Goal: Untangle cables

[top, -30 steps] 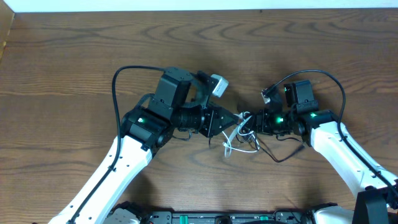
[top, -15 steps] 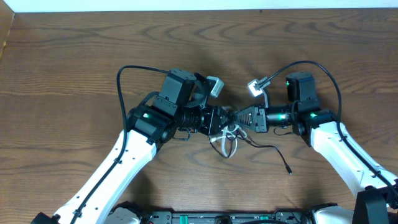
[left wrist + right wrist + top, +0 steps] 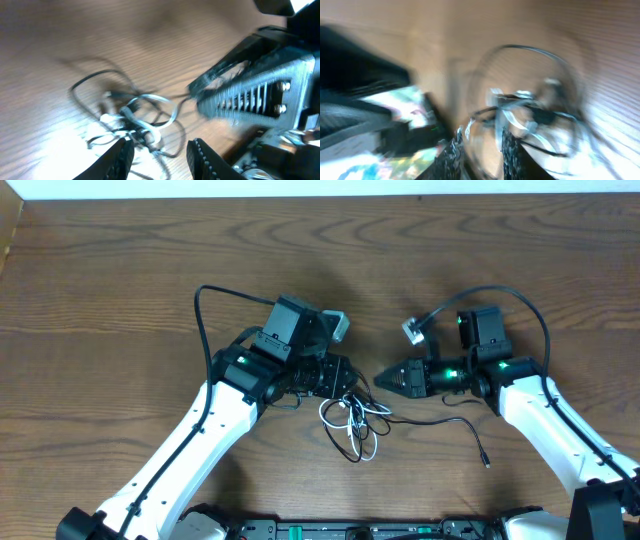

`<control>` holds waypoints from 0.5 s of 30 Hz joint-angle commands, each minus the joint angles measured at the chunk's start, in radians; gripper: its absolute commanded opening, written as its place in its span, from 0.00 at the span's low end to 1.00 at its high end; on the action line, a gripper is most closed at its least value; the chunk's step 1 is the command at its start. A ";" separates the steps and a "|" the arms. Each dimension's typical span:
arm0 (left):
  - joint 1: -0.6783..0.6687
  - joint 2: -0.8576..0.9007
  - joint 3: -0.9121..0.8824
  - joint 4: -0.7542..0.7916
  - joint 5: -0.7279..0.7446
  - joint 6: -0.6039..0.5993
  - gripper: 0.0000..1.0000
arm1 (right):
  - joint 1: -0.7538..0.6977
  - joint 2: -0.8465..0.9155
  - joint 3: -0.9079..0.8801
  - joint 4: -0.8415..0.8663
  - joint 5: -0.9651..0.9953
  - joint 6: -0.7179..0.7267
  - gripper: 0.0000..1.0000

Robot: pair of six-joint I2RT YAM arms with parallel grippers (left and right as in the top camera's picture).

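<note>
The cables [image 3: 352, 420] are found in one loose knot, lying flat near the middle of the table [image 3: 120, 300] and held by nothing, the white cable [image 3: 345, 432] being looped through the black cable [image 3: 440, 423]. The knot is compact and drawn out slightly toward the robot's edge. The black cable's free tail is laid out to the robot's right and ends in a small plug end [image 3: 487, 464]. The knot is placed just on the near side of both sets of fingertips, roughly between them. The left gripper [image 3: 350, 383] is seen with its fingers spread and nothing pinched. The right gripper [image 3: 383, 380] is blurred in its own wrist view, but a narrow gap is shown there and nothing is caught in it. The left gripper is judged slightly nearer the knot, while the tail is within easier reach of the right. The surface is smooth wood grain, so thin strands lying flush would have to be pinched close to the board. Open wood is left on every side.
</note>
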 commanded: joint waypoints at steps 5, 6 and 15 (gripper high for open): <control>-0.009 0.095 0.009 -0.035 -0.100 -0.010 0.40 | 0.006 0.001 0.000 -0.188 0.594 0.113 0.24; -0.012 0.111 0.009 -0.032 -0.088 -0.010 0.40 | 0.006 0.001 0.000 -0.193 0.598 0.113 0.25; -0.072 0.292 0.009 0.003 -0.044 -0.058 0.39 | 0.005 0.001 0.000 -0.194 0.599 0.113 0.25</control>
